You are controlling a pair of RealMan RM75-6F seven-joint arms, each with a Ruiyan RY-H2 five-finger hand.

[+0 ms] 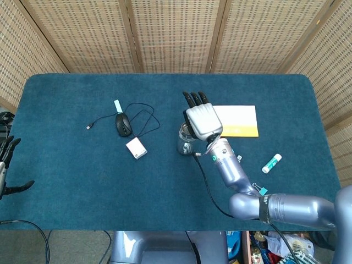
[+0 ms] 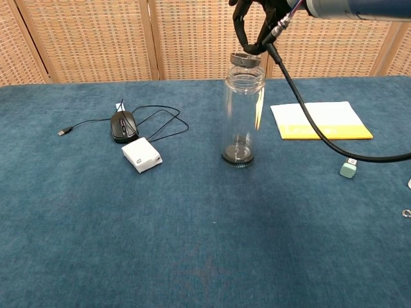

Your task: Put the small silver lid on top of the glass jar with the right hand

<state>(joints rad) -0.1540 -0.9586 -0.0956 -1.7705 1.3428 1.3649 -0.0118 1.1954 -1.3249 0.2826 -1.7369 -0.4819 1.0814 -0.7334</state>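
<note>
A tall clear glass jar stands upright mid-table; the head view shows only part of the jar, beneath my right hand. That right hand reaches down from the top of the chest view, and its dark fingertips hold the small silver lid. The lid sits slightly tilted, right at the jar's open mouth; I cannot tell whether it touches the rim. At the far left edge of the head view, my left hand stays off the table with its fingers apart and nothing in them.
Left of the jar lie a black mouse with its looping cable and a small white box. A yellow and white booklet lies to the right. A glue stick and a small green clip lie near the right edge.
</note>
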